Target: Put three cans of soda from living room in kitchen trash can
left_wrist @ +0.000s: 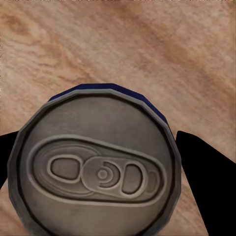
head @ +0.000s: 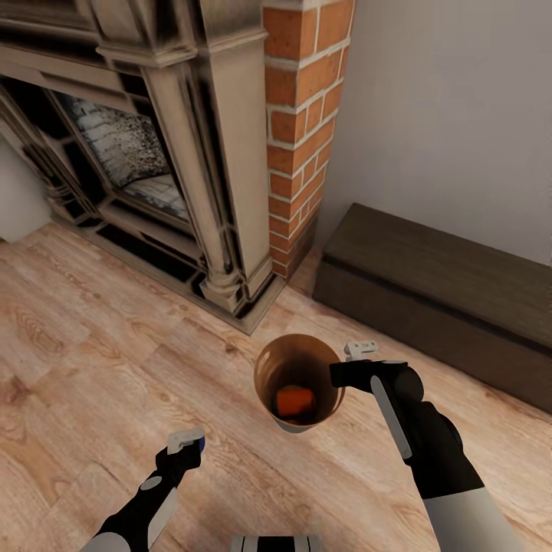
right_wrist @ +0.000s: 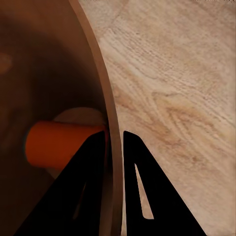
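My right gripper [head: 341,376] is shut on the rim of the tash can [head: 270,349], one finger inside the wall and one outside, and holds it above the wood floor. The bin is pale outside and glossy orange-brown inside. An orange can of soda [head: 295,400] lies on its side at the bottom. The right wrist view shows the same grip [right_wrist: 114,135] on the bin wall [right_wrist: 101,83], with the orange can [right_wrist: 59,145] beyond it. My left gripper [head: 186,443] is shut on a dark blue can of soda [left_wrist: 98,167], whose silvery top faces the left wrist camera.
I am in the living room. An ornate fireplace [head: 153,153] with a brick column [head: 303,130] stands ahead on the left. A long low dark bench [head: 437,291] runs along the wall on the right. Wood floor [head: 92,360] spreads around both arms.
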Available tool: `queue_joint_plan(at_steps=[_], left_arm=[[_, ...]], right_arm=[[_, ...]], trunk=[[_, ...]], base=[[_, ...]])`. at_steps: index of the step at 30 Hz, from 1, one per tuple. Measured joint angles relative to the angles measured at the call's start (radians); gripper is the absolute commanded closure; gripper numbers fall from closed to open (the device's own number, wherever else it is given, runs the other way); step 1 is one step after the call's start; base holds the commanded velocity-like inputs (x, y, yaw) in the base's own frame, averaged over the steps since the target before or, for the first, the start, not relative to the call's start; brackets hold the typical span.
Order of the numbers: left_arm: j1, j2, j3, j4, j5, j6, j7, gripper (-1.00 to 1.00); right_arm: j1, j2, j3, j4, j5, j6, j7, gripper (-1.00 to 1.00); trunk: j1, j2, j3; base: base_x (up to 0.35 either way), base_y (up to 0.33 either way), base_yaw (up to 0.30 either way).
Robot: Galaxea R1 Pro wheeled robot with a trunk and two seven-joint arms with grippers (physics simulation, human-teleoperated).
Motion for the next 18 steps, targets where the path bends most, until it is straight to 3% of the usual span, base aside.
queue_joint_plan(at_steps=[4,18], left_arm=[[0.0,0.0,0.0,0.0,0.0,0.0,0.0,1.0],[0.0,0.0,-0.001,0.0,0.0,0.001,0.0,1.0]], right_arm=[[0.0,0.0,0.0,0.0,0.004,0.0,0.0,1.0],[0.001,0.0,0.002,0.0,0.001,0.0,0.0,1.0]], trunk=[[0.0,0.0,0.007],[-0.054,0.098,0.073]], base=[[-0.016,0.0,0.0],[0.0,0.0,0.0]])
